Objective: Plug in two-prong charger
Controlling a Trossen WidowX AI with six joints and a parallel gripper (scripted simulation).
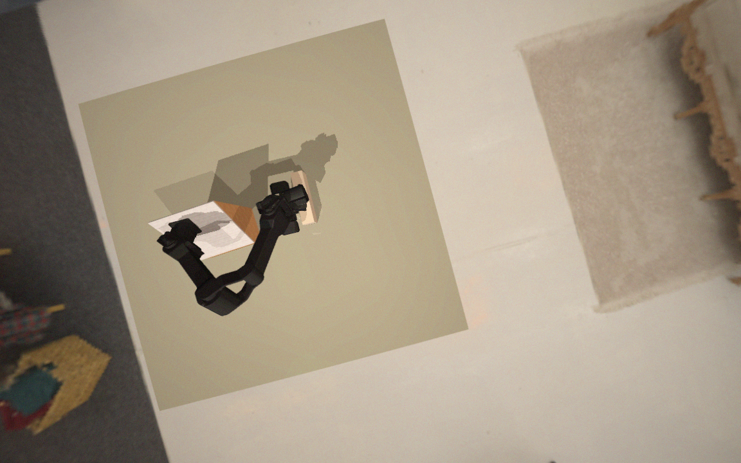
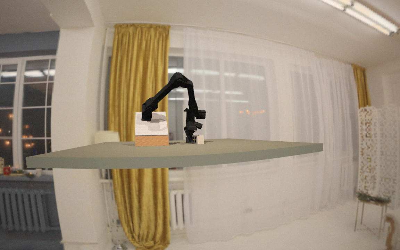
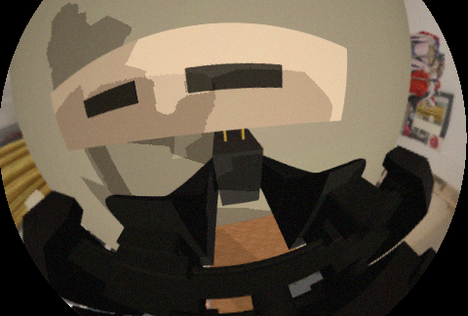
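The charger (image 3: 238, 172) (image 2: 187, 140) is a small dark block with two thin gold prongs (image 3: 234, 135) (image 2: 194, 139) pointing at the power strip. My gripper (image 3: 234, 159) is shut on the charger, low over the table. The pale power strip (image 3: 302, 53) (image 1: 309, 214) (image 2: 200, 139) lies just beyond. In the wrist view the prongs reach the strip's near long edge, right of its middle, and their tips are lost there. The outlet face is hidden, so I cannot tell whether the tips are inside. In the top view the arm covers the charger.
A box with an orange-brown side (image 1: 242, 218) (image 2: 151, 140) and a white sloping top (image 1: 229, 238) (image 2: 150, 130) stands behind the gripper, beside the arm's base. The strip's top carries two dark panels. The table (image 1: 361, 287) (image 2: 241, 155) extends around them.
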